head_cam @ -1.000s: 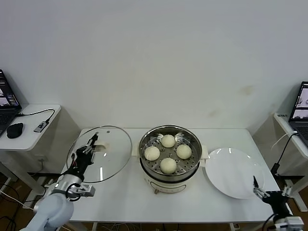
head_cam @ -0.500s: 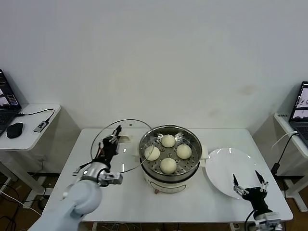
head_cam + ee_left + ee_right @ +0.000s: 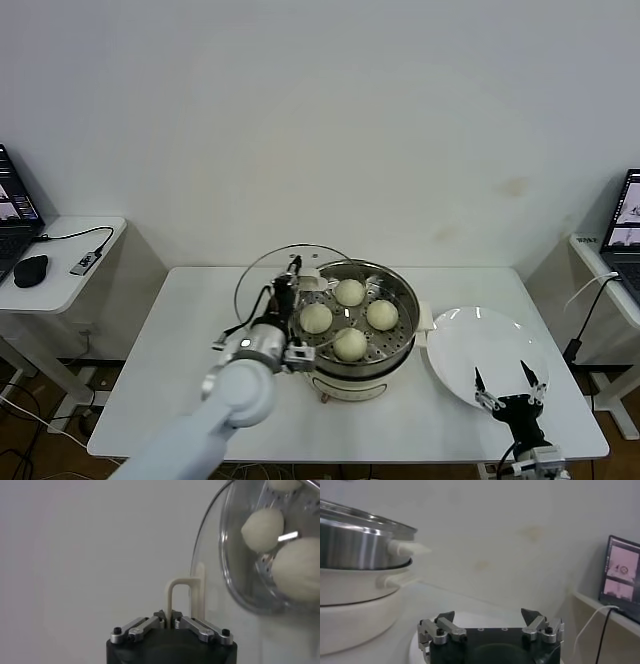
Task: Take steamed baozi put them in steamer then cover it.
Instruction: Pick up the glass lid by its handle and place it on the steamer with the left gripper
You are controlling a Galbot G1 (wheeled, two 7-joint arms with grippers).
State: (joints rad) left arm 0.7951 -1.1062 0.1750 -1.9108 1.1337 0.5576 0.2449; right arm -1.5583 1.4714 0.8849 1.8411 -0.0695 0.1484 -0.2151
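Observation:
The steamer [image 3: 398,302] stands mid-table, its steel basket on a cream pot base [image 3: 355,605], with several baozi [image 3: 349,343] on the perforated floor. My left gripper [image 3: 289,284] is shut on the cream handle [image 3: 181,591] of the cover [image 3: 262,278]. The glass cover hangs tilted at the steamer's left rim and overlaps it. Through the glass [image 3: 212,562] in the left wrist view I see three baozi [image 3: 262,529]. My right gripper [image 3: 510,384] is open and empty, low over the near edge of the plate. In its wrist view the fingers [image 3: 445,617] stand wide apart, with the steamer [image 3: 355,535] beyond them.
A flat white plate [image 3: 470,345] lies right of the steamer. Side tables flank the main table: the left one holds a laptop [image 3: 15,215] and a mouse [image 3: 30,270], the right one another laptop [image 3: 625,225]. A white wall runs close behind.
My left arm has carried the cover rightward from the table's left side to the steamer's left rim. The right gripper has shifted left and farther over the plate's near edge.

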